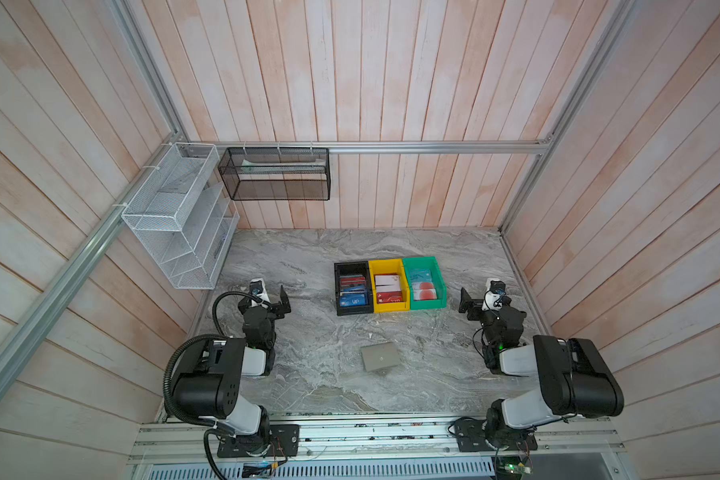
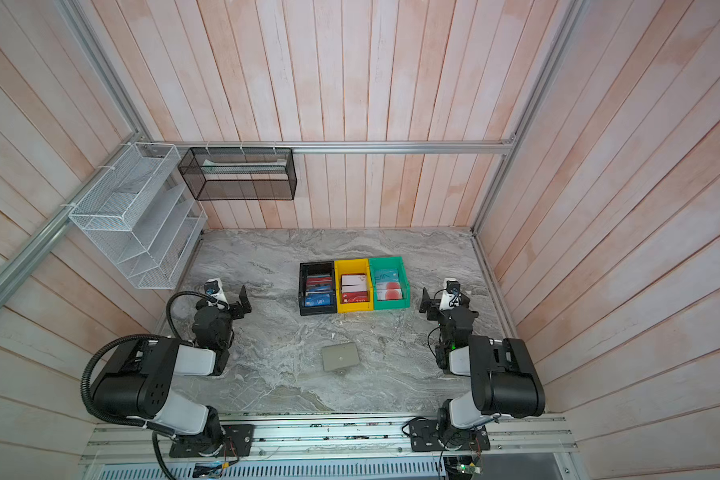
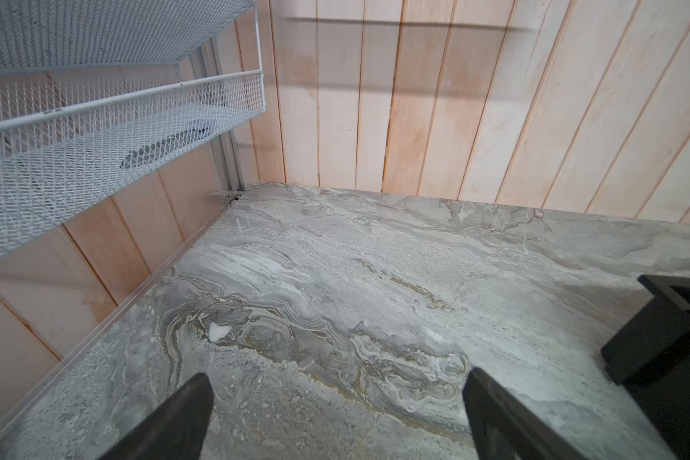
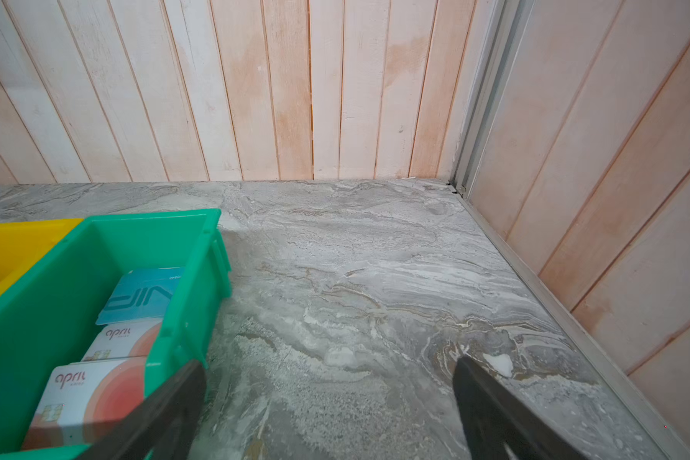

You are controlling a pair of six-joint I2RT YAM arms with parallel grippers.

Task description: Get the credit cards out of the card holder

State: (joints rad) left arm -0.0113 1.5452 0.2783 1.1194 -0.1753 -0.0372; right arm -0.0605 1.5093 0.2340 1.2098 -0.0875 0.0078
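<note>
The left tool (image 1: 284,300) hangs open and empty near the table's (image 1: 308,374) left edge, the closed grey card holder (image 1: 380,356) lies flat mid-table toward the front edge, the black bin (image 1: 354,310), yellow bin (image 1: 391,308) and green bin (image 1: 428,304) behind it hold credit cards (image 1: 353,300), and the right tool (image 1: 465,300) hangs open and empty near the right edge.

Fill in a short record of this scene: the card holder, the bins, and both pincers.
card holder: closed, lying flat on the marble table, apart from both pincers
bins: black bin, yellow bin, green bin side by side, farther back, credit cards in each
left pincer: open, empty, above bare table
right pincer: open, empty, next to the green bin
</note>
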